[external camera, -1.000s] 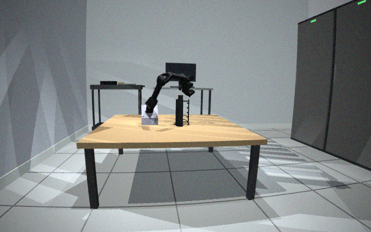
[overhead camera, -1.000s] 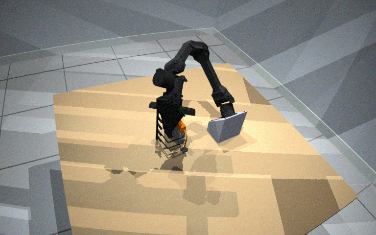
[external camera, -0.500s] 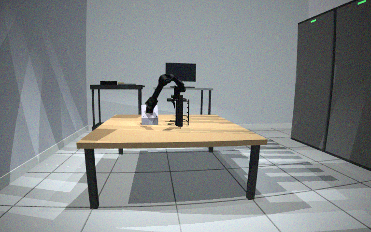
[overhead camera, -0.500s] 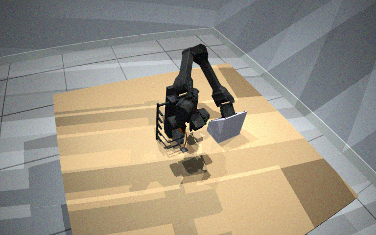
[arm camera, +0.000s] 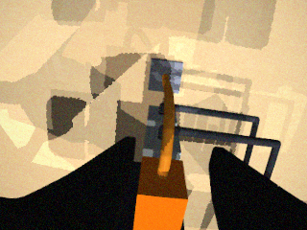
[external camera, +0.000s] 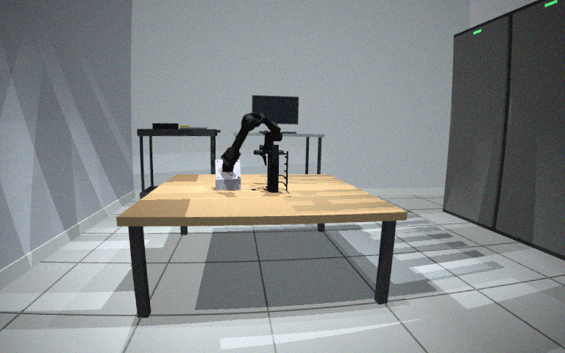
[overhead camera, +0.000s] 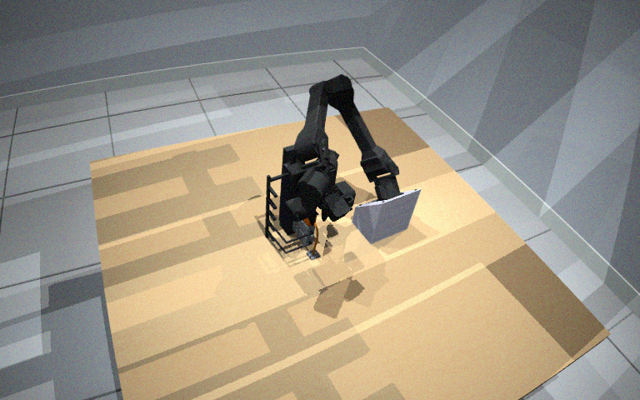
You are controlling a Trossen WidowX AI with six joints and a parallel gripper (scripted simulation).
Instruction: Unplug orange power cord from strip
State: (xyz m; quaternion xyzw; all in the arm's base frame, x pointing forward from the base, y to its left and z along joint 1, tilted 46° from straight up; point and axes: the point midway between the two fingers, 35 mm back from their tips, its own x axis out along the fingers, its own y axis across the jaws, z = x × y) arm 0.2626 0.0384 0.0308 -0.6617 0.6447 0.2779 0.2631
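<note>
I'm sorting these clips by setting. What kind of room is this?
Probably a lab or server-room workspace: tall dark cabinets with green indicator lights line one wall, a monitor sits on a desk behind, and the robot arm works at a wooden table on a tiled floor.
</note>
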